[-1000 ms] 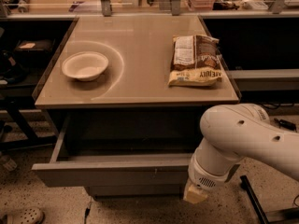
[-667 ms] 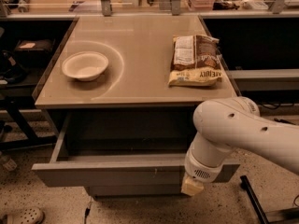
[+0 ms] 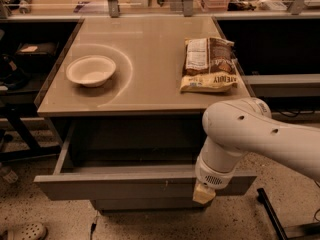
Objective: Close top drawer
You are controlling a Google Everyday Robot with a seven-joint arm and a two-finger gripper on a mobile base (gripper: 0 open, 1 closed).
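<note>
The gripper [image 3: 204, 194] was positioned low at the front face of the drawer [image 3: 125, 186], right of centre, with only its tan tip showing below the wrist; whether it was open or closed could not be told, nor whether it touched the front or stood just beside it. The white arm [image 3: 250, 134] entered from the right and crossed above the right end of the drawer. The drawer was pulled well out from under the table [image 3: 150, 44], and what showed of its interior was dark and bare. A narrower front [image 3: 145, 204] sat just below it. On the table top stood a white bowl [image 3: 91, 70] to the left and a snack bag [image 3: 209, 65] to the right, near the right edge. Hazards, as judged from this position: a push applied off-centre could rack the drawer on its slides and jam it partway. A contact point near the lower edge of the front could let the gripper slip beneath it. The wrist overhanging the front could strike the table edge or be pinched as the drawer travelled in. The arm, if raised, could nudge the bag. The bag carried a white printed panel and large letters on a yellow band; neither could be read with certainty, and no brand could be identified.
</note>
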